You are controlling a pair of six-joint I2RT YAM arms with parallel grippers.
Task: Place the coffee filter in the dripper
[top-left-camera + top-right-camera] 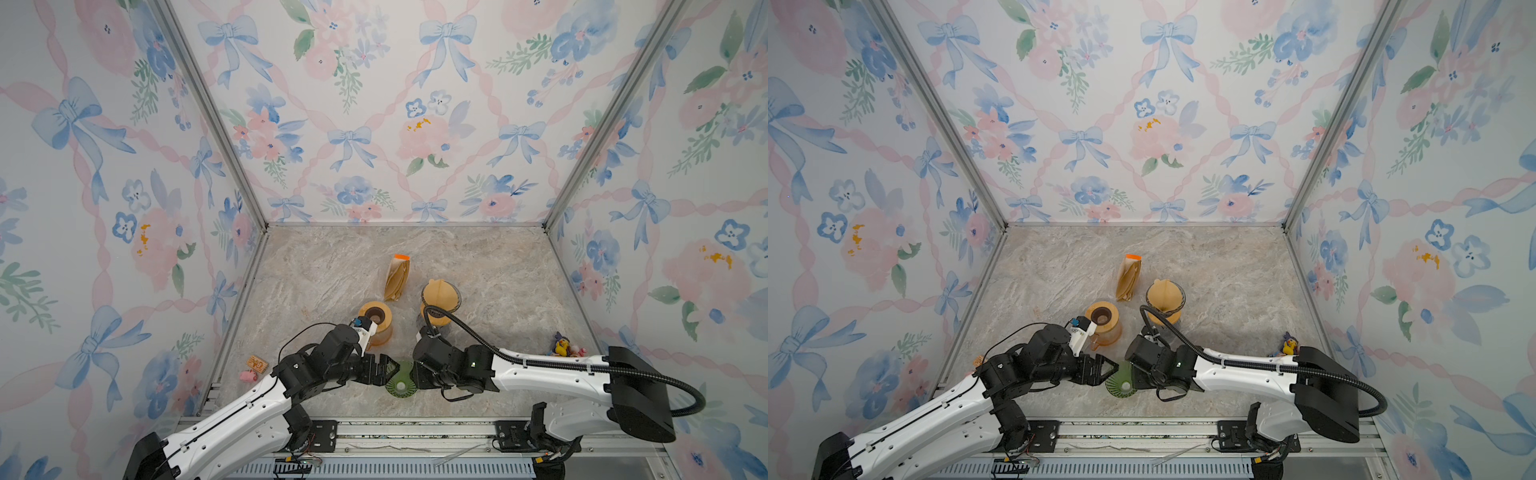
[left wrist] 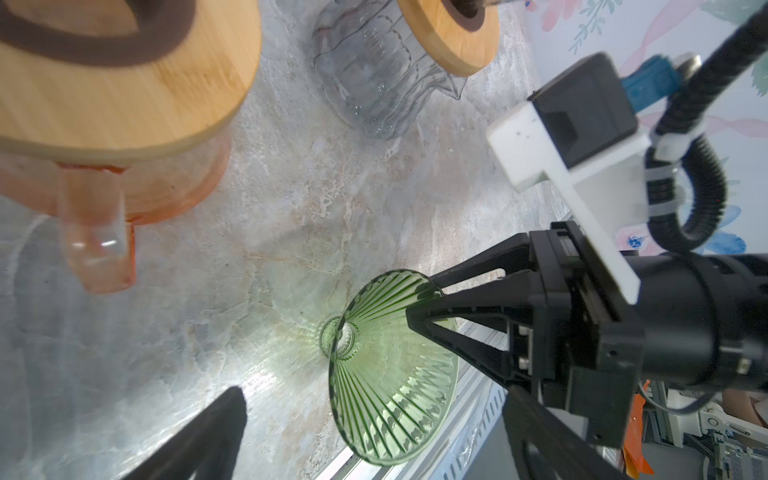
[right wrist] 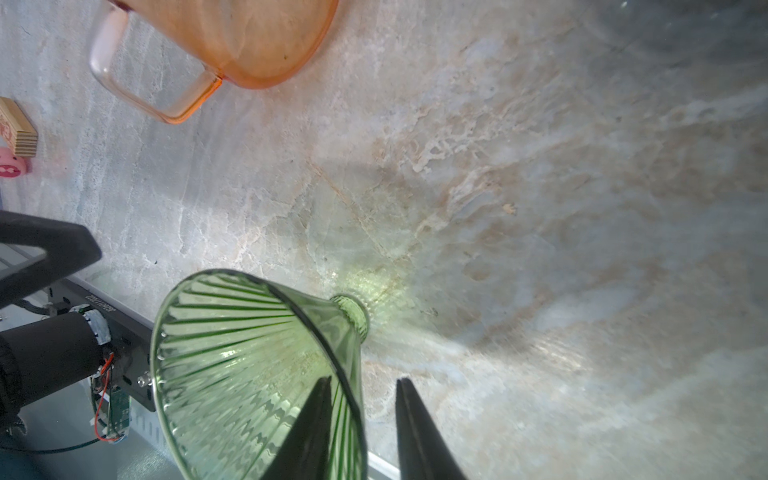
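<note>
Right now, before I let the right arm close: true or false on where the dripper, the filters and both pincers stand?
1. The dripper stands upright on the table. True.
2. A filter sits in the dripper. False: the cone is empty, and the filter pack is farther back.
3. The right pincer straddles the dripper's wall, one side inside the cone and one outside. True.
4. The left pincer is shut on the dripper. False: it is wide open and holds nothing.
</note>
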